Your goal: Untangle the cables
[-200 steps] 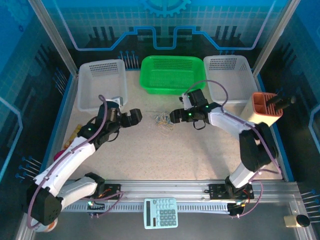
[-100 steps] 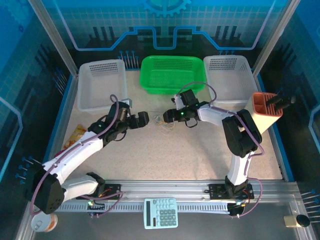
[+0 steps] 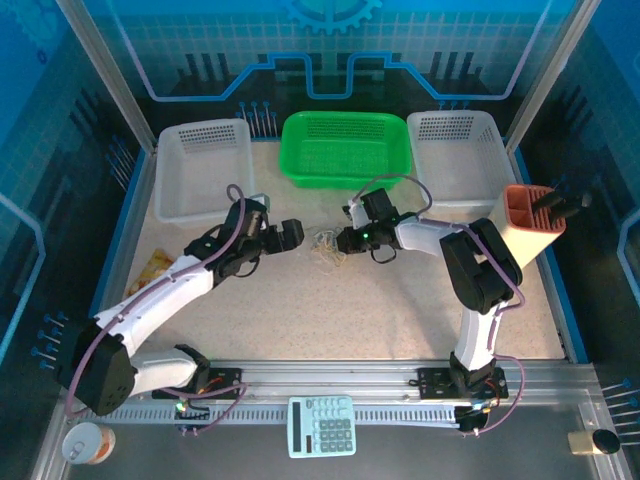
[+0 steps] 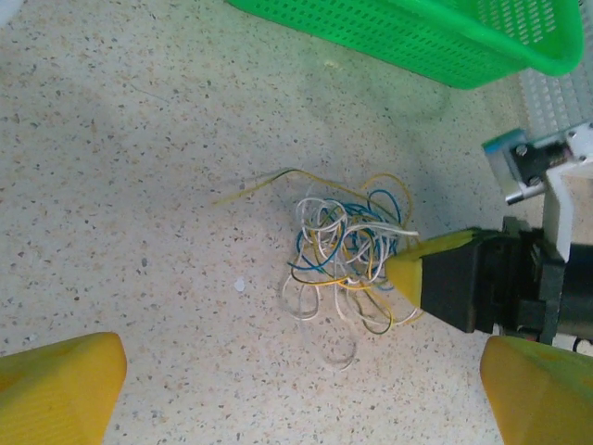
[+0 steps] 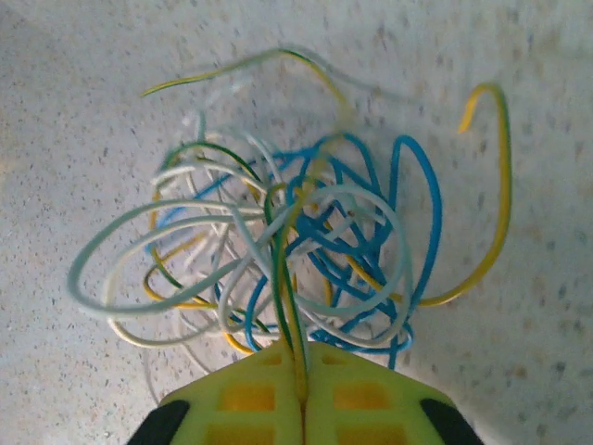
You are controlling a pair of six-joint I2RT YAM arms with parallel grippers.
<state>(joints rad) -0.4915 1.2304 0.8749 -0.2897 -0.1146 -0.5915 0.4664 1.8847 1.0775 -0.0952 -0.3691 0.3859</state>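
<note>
- Yellow, white and blue cables (image 3: 326, 245) lie in one small tangle on the speckled table (image 3: 350, 310), in front of the green basket (image 3: 345, 150) and between the two grippers.
- The right gripper (image 5: 303, 371) meets the tangle's right edge. Its jaws are pressed together, pinching a few yellow and green strands.
- The left gripper (image 3: 293, 235) sits just left of the tangle, not touching it. In its wrist view, the jaws are spread wide, facing the cables.
</note>
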